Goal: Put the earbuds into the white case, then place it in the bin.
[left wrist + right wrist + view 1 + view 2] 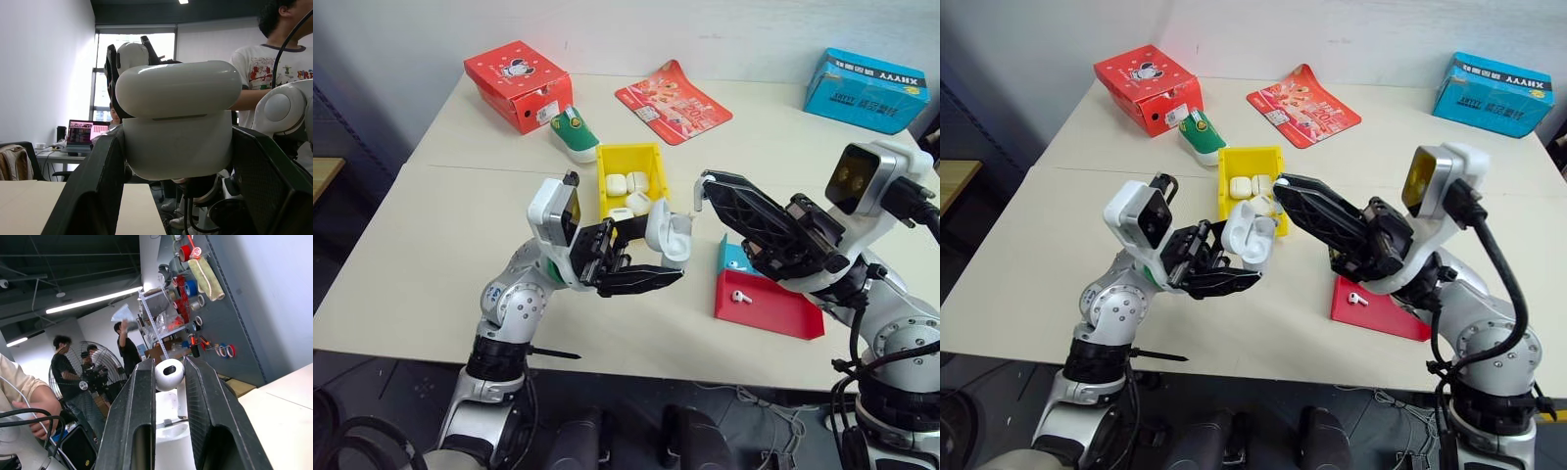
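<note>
My left gripper is shut on the white case, held above the table's front half with its lid flipped open. In the left wrist view the case sits between the two black fingers. My right gripper points at the case from the right, tips close above it, shut on one of the earbuds. Another earbud lies in the red tray. Just behind the two grippers stands the yellow bin, holding several white cases.
The red-and-blue tray lies at the front right. At the back are a red box, a green-and-white shoe-shaped item, a red pouch and a blue box. A person in a white T-shirt stands beyond the table.
</note>
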